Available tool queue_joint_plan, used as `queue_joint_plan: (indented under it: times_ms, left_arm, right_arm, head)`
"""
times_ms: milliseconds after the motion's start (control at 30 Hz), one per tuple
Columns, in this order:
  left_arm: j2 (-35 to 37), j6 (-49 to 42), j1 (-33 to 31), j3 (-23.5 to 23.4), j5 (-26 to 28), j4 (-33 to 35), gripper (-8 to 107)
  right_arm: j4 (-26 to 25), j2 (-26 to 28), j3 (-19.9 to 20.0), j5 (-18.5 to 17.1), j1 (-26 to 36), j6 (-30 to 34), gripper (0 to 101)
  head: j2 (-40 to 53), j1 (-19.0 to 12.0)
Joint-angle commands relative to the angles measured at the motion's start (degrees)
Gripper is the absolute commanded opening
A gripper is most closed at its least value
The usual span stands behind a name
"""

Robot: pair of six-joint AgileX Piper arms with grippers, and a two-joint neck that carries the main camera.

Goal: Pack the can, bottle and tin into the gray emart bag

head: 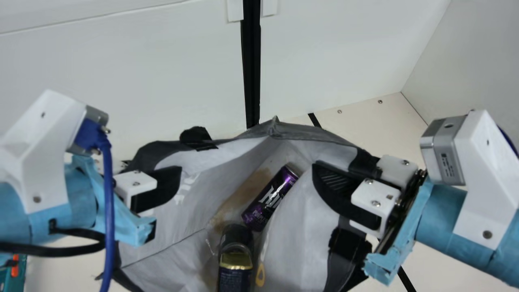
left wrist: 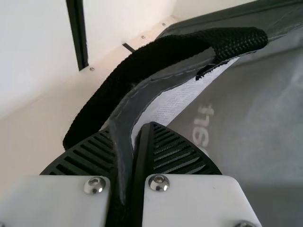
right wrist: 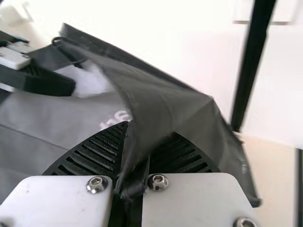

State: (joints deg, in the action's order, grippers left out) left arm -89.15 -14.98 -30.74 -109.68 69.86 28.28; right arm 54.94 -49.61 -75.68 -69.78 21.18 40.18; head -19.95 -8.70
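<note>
The gray bag [head: 194,162] gapes open between the arms. Inside it a purple can [head: 271,198] lies slanted, and closer to the camera is a dark container with a gold rim [head: 235,267]; a dark round shape touches its far end. At the bag's left side is my left gripper [head: 162,188]; in the left wrist view, the left gripper [left wrist: 137,142] is shut on the bag's edge [left wrist: 163,75], beside a black strap. My right gripper [head: 324,182] holds the opposite side; in the right wrist view, the right gripper [right wrist: 137,146] is shut on the folded bag rim [right wrist: 147,109].
Behind the bag rise white panels [head: 121,81] with a black upright post [head: 251,73] between them. Cream table surface [head: 365,117] shows at the back right. A teal object with an orange part [head: 15,265] stands at the lower left edge.
</note>
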Motion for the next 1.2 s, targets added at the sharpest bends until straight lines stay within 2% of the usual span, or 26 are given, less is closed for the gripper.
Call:
queue_joint_plan:
  times_ms: [0, 267, 700, 967, 1167]
  left_arm:
    - [-0.59, -0.89, 0.17, 0.15, 0.04, 0.18, 10]
    - [-5.13, -6.03, 1.96, -3.54, 0.04, 1.25, 10]
    - [-17.24, -14.59, 4.57, -16.74, 0.04, 3.61, 10]
    - [-24.56, -17.1, 4.99, -25.34, 0.04, 4.52, 10]
    - [-29.44, -17.78, 5.14, -31.56, 0.04, 4.59, 10]
  right_arm:
    - [-3.55, -0.43, -0.33, 1.0, -0.54, 0.43, 0]
    - [-11.08, -3.46, -0.58, 7.0, -6.42, 0.14, 0]
    - [-21.44, -12.23, -0.14, 20.64, -20.37, -4.55, 0]
    - [-24.39, -18.12, -0.84, 26.87, -24.55, -4.82, 0]
    - [-24.13, -22.05, -1.3, 30.13, -24.96, -2.39, 0]
  head:
    - [-0.05, -1.3]
    - [-0.05, -1.3]
    - [-0.05, -1.3]
    - [-0.05, -1.3]
    - [-0.05, -1.3]
